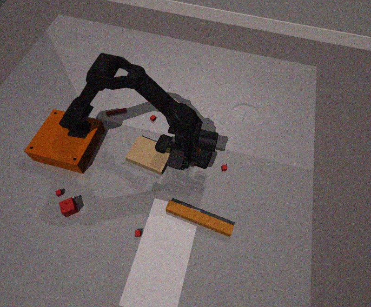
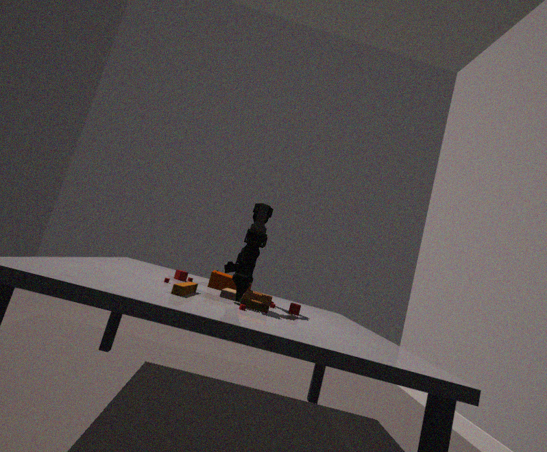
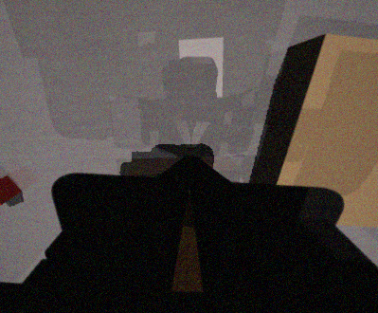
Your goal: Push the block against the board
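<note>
The square block is a flat tan slab left of my gripper in the top view and at the right in the wrist view. The board, a long narrow orange bar, lies toward the lower part of the top view. Block and board are apart, with bare table between them. My gripper is shut and empty. It points down beside the block, low over the table, with a gap to the block's dark side face in the wrist view. The arm covers the block's upper right part in the top view.
A white flat strip reaches to the board's left end. A large orange base is under the arm at the left. A red cube and several tiny red cubes lie around. A dark red bar lies near the base.
</note>
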{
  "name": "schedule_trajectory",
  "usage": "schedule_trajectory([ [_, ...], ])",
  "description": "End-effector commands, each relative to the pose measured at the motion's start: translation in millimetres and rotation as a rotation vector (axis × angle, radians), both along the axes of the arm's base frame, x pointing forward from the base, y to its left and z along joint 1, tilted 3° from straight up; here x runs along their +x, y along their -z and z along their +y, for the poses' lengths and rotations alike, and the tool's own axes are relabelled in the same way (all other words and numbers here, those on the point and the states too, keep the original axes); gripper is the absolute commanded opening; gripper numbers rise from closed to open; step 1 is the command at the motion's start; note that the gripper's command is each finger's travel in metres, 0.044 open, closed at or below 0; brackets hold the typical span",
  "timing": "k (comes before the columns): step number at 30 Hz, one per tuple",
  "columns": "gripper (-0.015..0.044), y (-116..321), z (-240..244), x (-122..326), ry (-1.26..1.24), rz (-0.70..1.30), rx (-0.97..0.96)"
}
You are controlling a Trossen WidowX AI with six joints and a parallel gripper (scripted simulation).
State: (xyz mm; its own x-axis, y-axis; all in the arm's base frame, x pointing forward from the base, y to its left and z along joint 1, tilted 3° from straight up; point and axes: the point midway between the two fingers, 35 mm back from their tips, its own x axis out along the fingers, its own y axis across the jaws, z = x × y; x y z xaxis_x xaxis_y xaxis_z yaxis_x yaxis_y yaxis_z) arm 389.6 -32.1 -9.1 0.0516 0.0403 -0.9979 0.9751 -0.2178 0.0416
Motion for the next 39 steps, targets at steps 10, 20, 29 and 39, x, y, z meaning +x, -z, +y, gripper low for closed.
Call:
schedule_trajectory([
  [10, 0.0000, 0.8, 1.9, -0.4, 0.003, 0.004, 0.003],
  [20, 0.0000, 0.8, 1.9, -0.4, 0.003, 0.004, 0.003],
  [29, 0.0000, 1.2, -5.1, -1.5, 0.003, 0.004, 0.002],
  [39, 0.0000, 2.0, -21.3, -4.4, 0.003, 0.005, 0.001],
])
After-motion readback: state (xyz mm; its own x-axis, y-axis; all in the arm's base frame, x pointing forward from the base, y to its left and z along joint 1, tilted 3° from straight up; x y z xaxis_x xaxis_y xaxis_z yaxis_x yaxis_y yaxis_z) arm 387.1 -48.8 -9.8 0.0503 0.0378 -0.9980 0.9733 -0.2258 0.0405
